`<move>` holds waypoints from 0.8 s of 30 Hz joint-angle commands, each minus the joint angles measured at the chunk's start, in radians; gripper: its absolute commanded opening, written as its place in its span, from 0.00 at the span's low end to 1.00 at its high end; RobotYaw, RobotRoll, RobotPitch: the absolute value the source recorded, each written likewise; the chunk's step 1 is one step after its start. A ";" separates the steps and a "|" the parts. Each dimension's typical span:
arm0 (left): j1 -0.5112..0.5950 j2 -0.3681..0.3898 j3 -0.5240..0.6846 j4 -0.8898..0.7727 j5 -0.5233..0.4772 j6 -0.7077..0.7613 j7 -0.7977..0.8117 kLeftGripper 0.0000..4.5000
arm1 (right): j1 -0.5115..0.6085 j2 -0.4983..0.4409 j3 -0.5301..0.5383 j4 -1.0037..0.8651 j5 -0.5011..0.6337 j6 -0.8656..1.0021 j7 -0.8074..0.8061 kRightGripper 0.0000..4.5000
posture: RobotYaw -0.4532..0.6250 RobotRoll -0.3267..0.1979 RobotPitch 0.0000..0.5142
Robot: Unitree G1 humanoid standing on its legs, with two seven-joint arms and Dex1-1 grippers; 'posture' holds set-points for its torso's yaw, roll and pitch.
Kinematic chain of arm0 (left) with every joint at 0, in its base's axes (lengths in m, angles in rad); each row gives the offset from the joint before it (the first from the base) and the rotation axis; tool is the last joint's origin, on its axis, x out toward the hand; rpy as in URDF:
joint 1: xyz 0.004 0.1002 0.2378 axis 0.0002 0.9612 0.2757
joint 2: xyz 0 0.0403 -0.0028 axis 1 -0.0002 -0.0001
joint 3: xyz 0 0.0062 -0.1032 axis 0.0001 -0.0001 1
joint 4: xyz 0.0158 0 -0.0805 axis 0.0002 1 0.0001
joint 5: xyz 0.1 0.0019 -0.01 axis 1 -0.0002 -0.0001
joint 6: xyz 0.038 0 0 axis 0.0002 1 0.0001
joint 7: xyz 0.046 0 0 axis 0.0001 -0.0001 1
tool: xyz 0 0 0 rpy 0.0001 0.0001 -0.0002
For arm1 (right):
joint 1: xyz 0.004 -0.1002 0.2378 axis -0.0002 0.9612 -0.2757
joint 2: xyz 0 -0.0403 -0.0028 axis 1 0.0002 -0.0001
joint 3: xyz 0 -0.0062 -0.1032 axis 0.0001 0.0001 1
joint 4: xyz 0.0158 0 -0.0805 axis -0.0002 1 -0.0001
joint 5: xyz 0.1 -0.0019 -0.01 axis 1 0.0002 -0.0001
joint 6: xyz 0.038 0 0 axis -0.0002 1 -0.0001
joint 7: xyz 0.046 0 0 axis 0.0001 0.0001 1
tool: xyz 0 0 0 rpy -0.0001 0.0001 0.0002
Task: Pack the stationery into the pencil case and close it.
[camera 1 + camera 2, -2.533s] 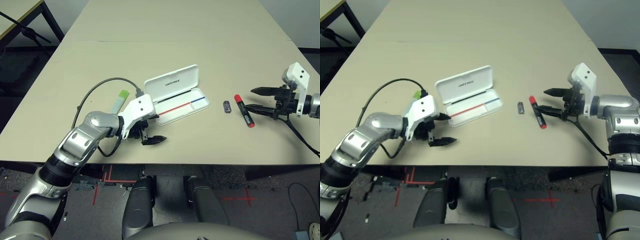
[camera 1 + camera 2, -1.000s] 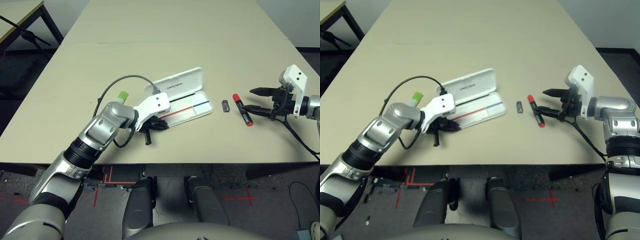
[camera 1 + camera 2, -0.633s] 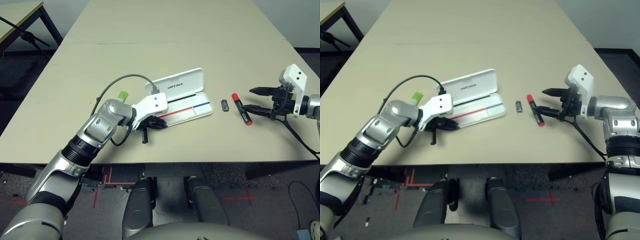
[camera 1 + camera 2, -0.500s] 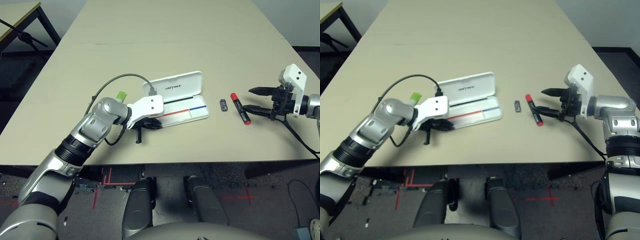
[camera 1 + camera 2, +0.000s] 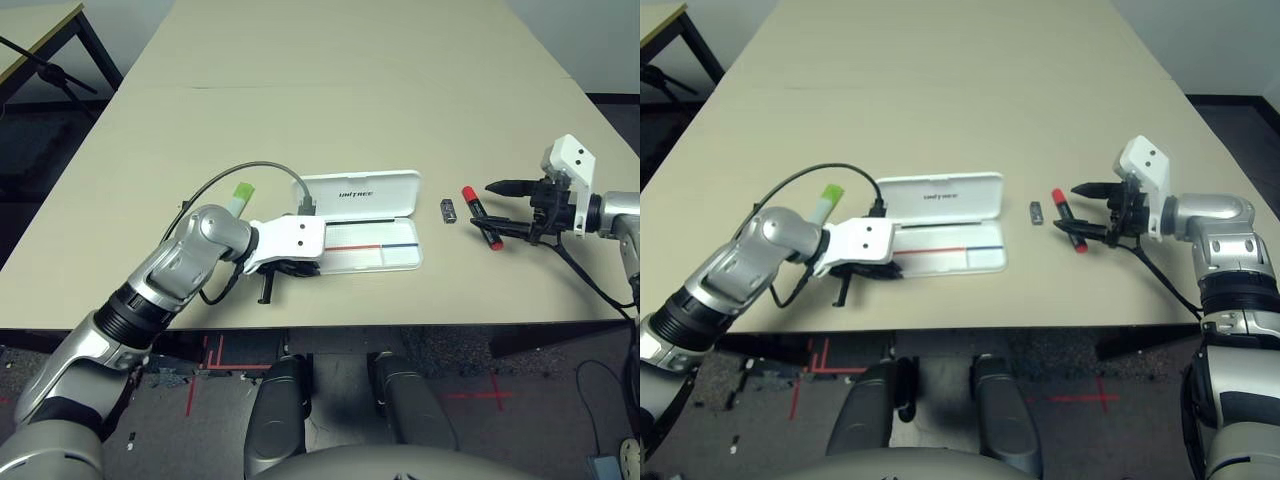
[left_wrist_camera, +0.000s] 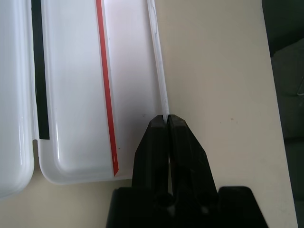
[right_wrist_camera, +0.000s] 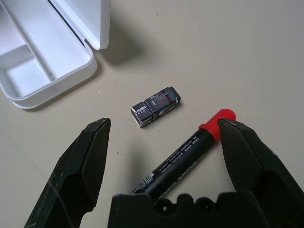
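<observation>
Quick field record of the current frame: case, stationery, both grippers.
pencil case: open, lying flat, tray empty
left gripper: shut on the tray's near rim
right gripper: open, red marker between the fingers, not yet gripped
dark grey piece: on table between case and marker
green highlighter: on table beyond the left forearm

A robotics lab or test room: a long, plain beige worktop [image 5: 330, 90] fills the frame, red tape marks [image 5: 205, 350] cross the dark floor at the bottom, and a black stand leg [image 5: 55, 62] stands upper left.
</observation>
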 commanded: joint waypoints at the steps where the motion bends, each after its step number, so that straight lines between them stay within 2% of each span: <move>1: 0.015 0.004 0.000 -0.019 0.017 -0.012 0.001 0.01 | -0.014 0.004 0.022 0.011 -0.014 -0.013 0.012 1.00 | 0.43 0.62 0.30; 5: 0.015 0.000 0.003 -0.011 0.028 -0.023 0.014 0.01 | -0.019 0.007 0.026 0.015 -0.017 -0.016 0.015 1.00 | 0.43 0.62 0.30; 8: 0.012 -0.005 0.011 -0.016 0.025 -0.017 0.019 0.15 | -0.021 0.007 0.030 0.019 -0.017 -0.019 0.016 1.00 | 0.44 0.62 0.30; 14: 0.023 0.017 0.061 -0.055 -0.015 0.007 0.007 0.68 | -0.024 0.005 0.041 0.023 -0.016 -0.020 0.024 1.00 | 0.44 0.62 0.30; 18: 0.050 0.040 0.119 -0.106 -0.068 0.035 -0.001 0.99 | -0.032 0.003 0.045 0.025 -0.015 -0.014 0.034 1.00 | 0.45 0.62 0.30; 24: 0.081 0.092 0.214 -0.166 -0.132 0.070 -0.003 0.99 | -0.034 -0.022 0.033 0.010 -0.005 0.006 0.059 1.00 | 0.45 0.62 0.29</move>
